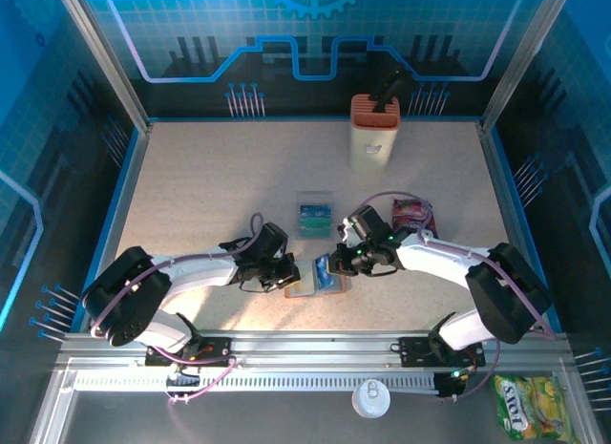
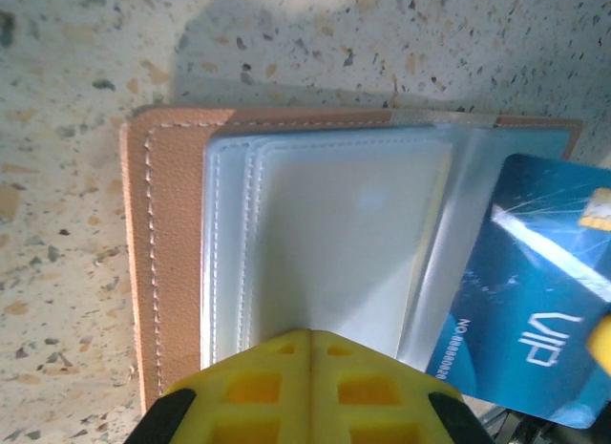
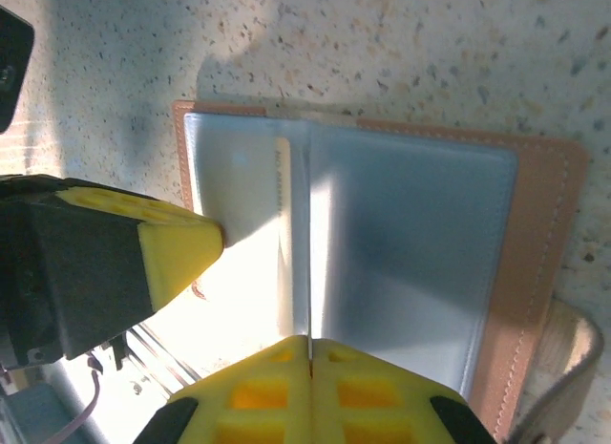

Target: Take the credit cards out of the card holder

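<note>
Two grippers meet over the card holder [image 1: 303,289], which lies open on the speckled table [image 1: 191,196] near its front edge, between the two arms. The left gripper [image 1: 289,275] is closed, its yellow fingertips pressed together with no gap and resting on the clear pocket leaves on the holder's left half; the brown stitched cover shows around those leaves. In the left wrist view a blue card [image 2: 535,301] marked VIP sits tilted at the holder's right side, lying over a clear leaf and reaching past the holder's edge, with a bit of yellow touching its far right side. The right gripper [image 1: 336,263] is also closed, tips together, over the middle of the holder; in its own wrist view a thin sheet runs edge-on straight into the seam between the fingers, and I cannot tell whether that sheet is the card or a pocket leaf. Blue and green cards lie in a clear tray just beyond the holder, apart from it. A purple-red snack packet [image 1: 413,215] lies to the right of that tray, and an orange-and-cream upright box [image 1: 373,129] stands near the back wall.
</note>
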